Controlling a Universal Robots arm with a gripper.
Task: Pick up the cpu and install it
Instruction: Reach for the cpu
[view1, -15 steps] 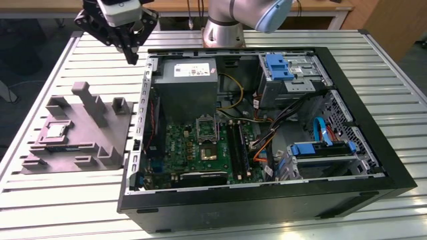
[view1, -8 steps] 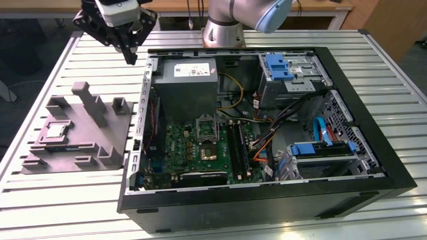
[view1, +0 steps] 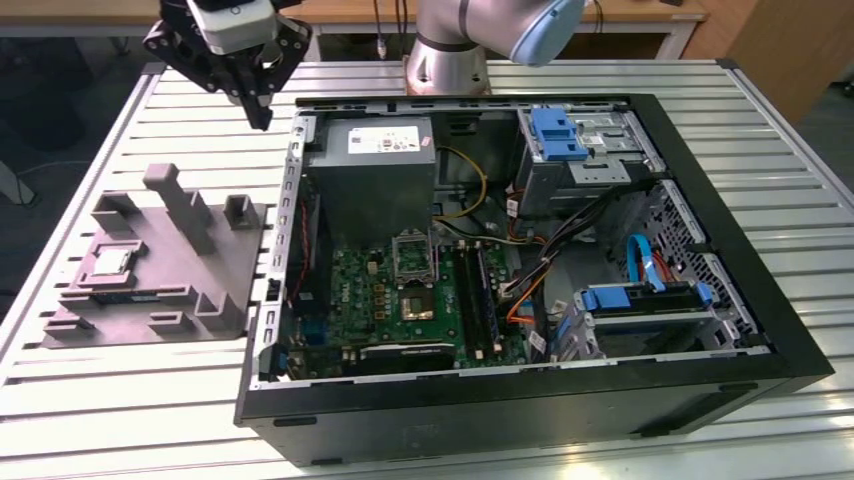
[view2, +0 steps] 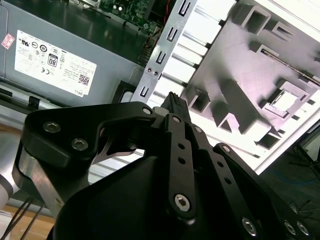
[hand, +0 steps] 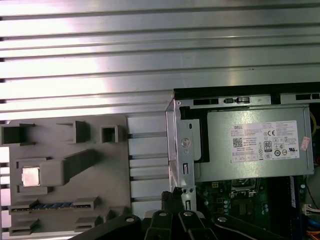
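The jaws are together with nothing between them, hanging above the tabletop (view1: 134, 400) just outside the computer case (view1: 534, 420), at its corner by the grey power supply (view1: 380, 190). The cpu (view1: 110, 262) lies flat in a square recess of the grey holder block (view1: 160, 300), which rests on the tabletop beside the case on the exterior view's left, well apart from the jaws.
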